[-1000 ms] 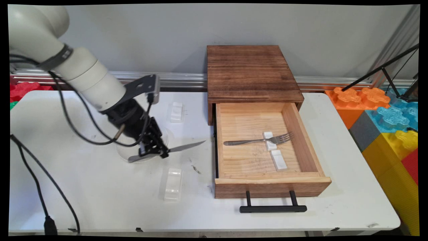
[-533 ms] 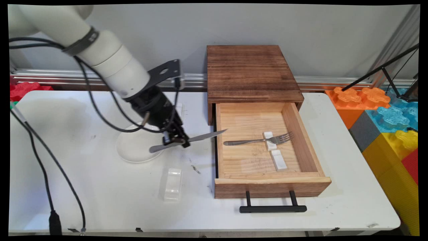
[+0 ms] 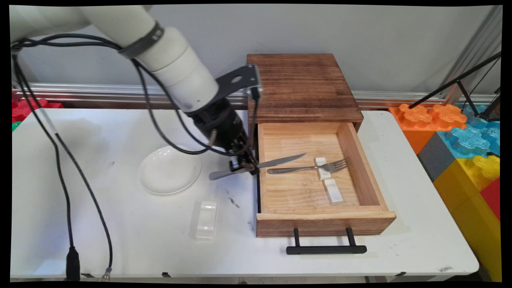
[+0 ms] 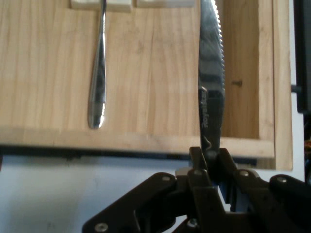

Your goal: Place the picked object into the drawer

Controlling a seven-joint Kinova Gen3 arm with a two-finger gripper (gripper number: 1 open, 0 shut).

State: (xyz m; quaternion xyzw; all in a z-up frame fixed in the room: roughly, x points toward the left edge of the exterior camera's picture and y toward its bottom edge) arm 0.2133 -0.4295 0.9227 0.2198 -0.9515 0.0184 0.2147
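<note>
My gripper [image 3: 245, 165] is shut on a steel table knife [image 3: 276, 162] and holds it level in the air at the left wall of the open wooden drawer [image 3: 362, 160]. The blade reaches over the drawer's floor and the handle sticks out left over the table. In the hand view the knife [image 4: 212, 97] runs up from the gripper [image 4: 210, 158], with its serrated edge to the right. A fork [image 3: 310, 168] lies in the drawer, its neck on a white rest [image 3: 322, 168]. Its handle [image 4: 97, 92] shows left of the blade. A second white rest [image 3: 333, 191] lies beside it.
A white plate [image 3: 169, 169] sits on the table left of the gripper. A clear plastic block [image 3: 207, 219] lies nearer the front edge. The drawer belongs to a dark wooden box [image 3: 300, 86] and has a black handle [image 3: 326, 249]. Coloured foam blocks [image 3: 464, 140] stand to the right.
The arm has carried the knife to the right, from above the plate to the drawer's left wall, and the blade now reaches over the drawer. The plate is uncovered.
</note>
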